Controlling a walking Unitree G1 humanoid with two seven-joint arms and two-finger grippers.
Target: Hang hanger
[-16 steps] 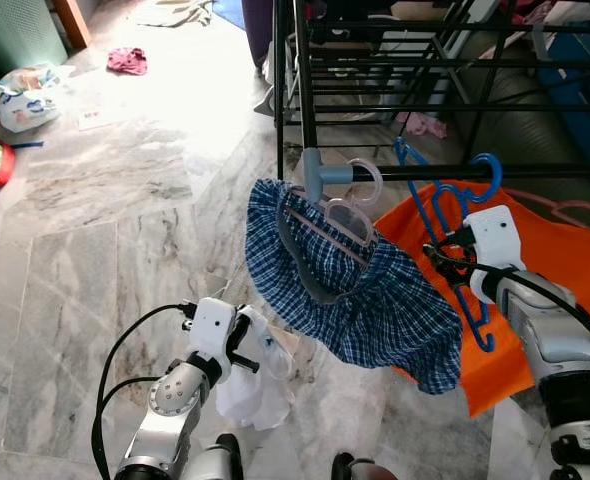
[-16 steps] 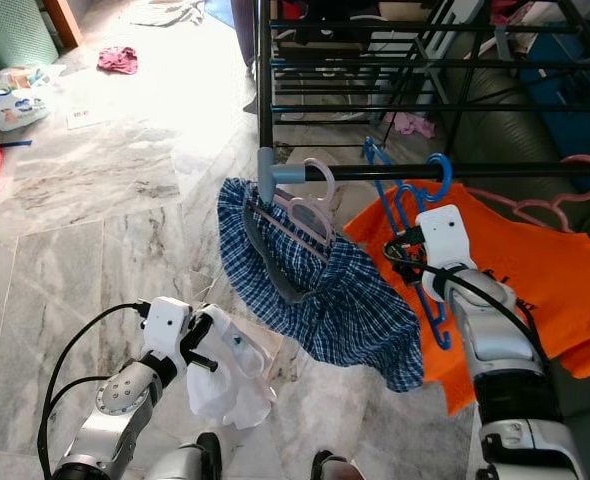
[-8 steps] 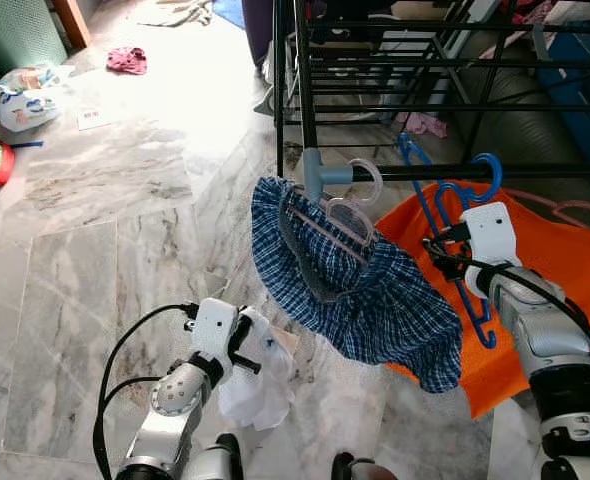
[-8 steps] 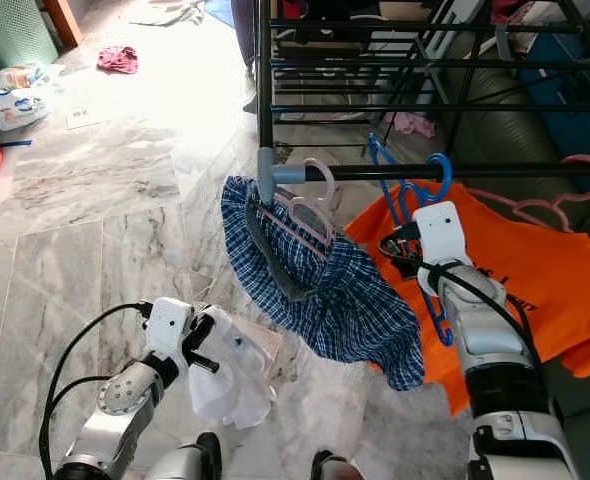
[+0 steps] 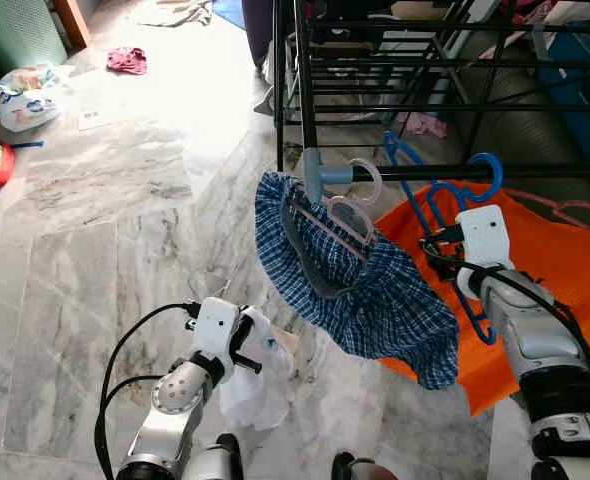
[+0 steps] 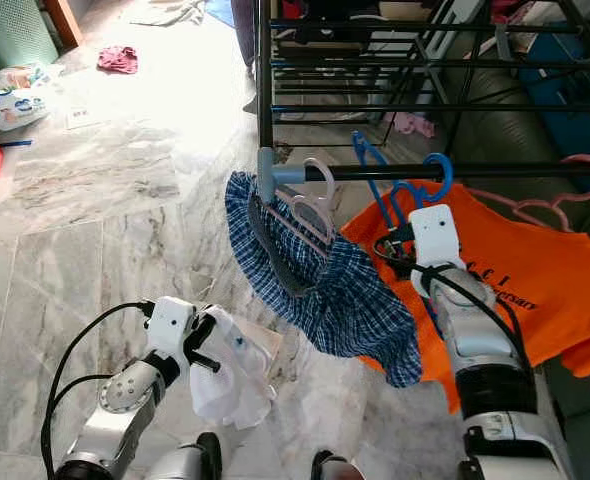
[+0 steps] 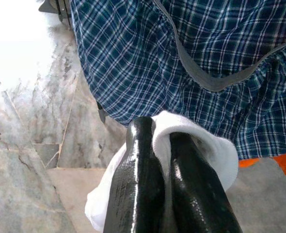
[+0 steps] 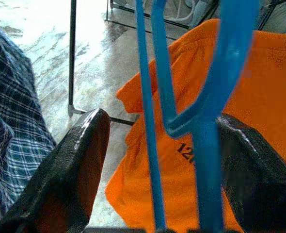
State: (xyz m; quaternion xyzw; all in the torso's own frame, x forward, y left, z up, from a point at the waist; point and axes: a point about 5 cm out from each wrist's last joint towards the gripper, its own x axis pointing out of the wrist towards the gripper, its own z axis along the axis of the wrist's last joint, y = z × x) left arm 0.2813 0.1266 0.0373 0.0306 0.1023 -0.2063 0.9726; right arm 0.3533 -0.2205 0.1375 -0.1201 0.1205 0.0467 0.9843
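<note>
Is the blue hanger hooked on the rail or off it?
On it. The blue hanger's hook curls over the black rail, while the right end effector's fingers stand open either side of it.

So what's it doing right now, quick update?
Right gripper open around blue hanger, hooked on rail. Left gripper grips white cloth. Plaid shorts close alongside.

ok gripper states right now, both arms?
Left gripper: shut on the white cloth.
Right gripper: open, fingers either side of the blue hanger, not clamping it.
</note>
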